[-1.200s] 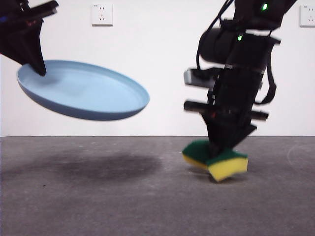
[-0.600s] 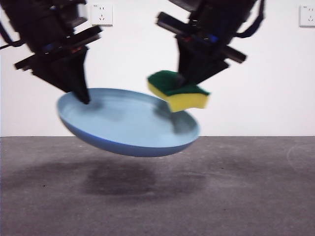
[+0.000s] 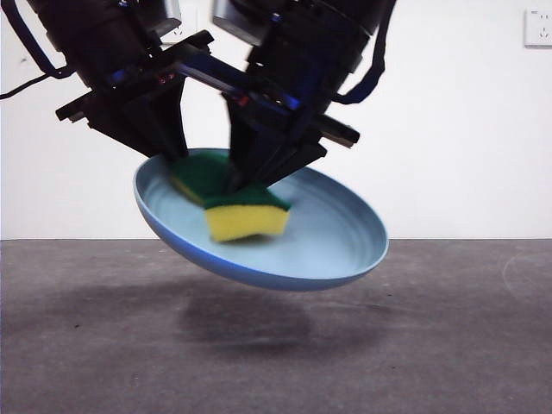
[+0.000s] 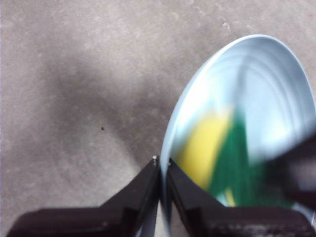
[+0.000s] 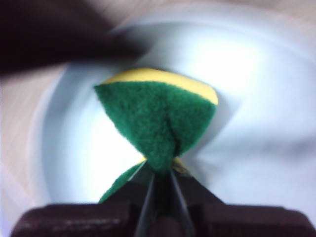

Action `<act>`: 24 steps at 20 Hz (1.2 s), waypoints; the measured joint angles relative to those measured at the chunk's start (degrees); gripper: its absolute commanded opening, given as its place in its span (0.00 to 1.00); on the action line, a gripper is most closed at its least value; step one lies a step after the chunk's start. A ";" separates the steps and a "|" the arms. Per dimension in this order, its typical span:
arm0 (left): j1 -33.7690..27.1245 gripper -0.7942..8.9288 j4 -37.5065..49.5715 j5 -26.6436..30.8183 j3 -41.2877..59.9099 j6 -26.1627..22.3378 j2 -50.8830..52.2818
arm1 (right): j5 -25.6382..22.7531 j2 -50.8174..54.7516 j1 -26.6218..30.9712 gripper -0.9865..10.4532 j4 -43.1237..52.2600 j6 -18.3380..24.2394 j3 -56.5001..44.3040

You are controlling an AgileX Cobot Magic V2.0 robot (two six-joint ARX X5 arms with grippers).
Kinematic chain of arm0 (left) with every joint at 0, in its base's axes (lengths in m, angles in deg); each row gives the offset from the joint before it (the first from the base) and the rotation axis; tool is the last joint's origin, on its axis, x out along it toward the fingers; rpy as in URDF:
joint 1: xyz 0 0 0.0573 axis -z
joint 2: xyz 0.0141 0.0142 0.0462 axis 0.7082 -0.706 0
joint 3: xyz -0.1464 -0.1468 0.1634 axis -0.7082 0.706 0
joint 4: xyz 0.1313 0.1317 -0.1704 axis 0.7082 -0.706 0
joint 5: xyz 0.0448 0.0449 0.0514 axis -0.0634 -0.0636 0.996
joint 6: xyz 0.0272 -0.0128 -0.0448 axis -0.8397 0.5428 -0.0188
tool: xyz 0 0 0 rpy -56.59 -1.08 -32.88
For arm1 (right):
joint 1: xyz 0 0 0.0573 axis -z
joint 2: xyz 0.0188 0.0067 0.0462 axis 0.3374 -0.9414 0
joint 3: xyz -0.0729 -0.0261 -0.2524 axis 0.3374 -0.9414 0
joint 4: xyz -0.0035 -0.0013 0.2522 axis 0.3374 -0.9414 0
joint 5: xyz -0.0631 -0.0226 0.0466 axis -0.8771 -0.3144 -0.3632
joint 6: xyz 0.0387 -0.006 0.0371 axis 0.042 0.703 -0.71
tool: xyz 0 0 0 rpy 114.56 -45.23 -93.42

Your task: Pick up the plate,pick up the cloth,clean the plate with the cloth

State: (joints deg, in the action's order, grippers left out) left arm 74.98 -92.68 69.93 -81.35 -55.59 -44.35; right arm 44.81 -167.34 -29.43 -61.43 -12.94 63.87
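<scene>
The light-blue plate (image 3: pixel 319 241) hangs tilted in the air above the table. My left gripper (image 3: pixel 172 151) is shut on its rim (image 4: pixel 165 163) at the plate's left side. My right gripper (image 3: pixel 246 177) is shut on the cloth, a yellow sponge with a green scouring top (image 3: pixel 237 207), and holds it inside the plate's bowl, against or just above its surface. The sponge shows blurred in the left wrist view (image 4: pixel 217 158) and pinched into a fold in the right wrist view (image 5: pixel 158 118), with the plate (image 5: pixel 247 98) behind it.
The grey table top (image 3: pixel 431 345) lies below with the plate's shadow on it. A white wall with power sockets (image 3: pixel 538 26) stands behind. Both arms crowd the upper left and middle of the front view.
The right gripper has carried the sponge from the table up and left into the plate. The left gripper has moved the plate right and lower, tilting it more.
</scene>
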 measured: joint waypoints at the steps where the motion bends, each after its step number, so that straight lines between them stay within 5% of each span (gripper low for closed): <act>1: -0.24 0.07 0.33 -0.09 0.00 0.02 0.00 | -0.13 0.00 -0.83 0.08 -2.19 0.15 0.02; 4: -1.27 0.07 0.24 0.11 0.07 -0.37 -0.13 | -3.93 0.07 -1.33 0.08 -9.11 1.14 1.05; 9: -2.10 0.07 0.02 -4.13 0.00 0.55 -0.07 | -23.45 -0.07 3.06 0.08 -17.22 2.01 0.20; 13: -2.14 0.07 -0.15 -6.56 0.00 1.16 -0.07 | -24.63 0.26 6.54 0.08 -12.07 2.25 0.20; 16: -2.12 0.07 -0.17 -7.52 0.00 2.10 -0.07 | -20.55 0.42 8.66 0.08 -4.46 2.45 0.20; 21: -2.10 0.07 0.98 -7.41 0.02 2.21 -0.09 | -0.35 0.72 8.55 0.08 5.97 0.24 0.22; 24: -2.08 0.07 5.64 -7.63 0.13 3.17 -0.15 | 5.03 1.18 5.99 0.08 5.88 -1.31 0.37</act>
State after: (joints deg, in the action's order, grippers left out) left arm 72.90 -87.04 62.30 -81.22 -52.42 -44.50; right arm 49.84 -166.16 -23.44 -55.55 -14.25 64.25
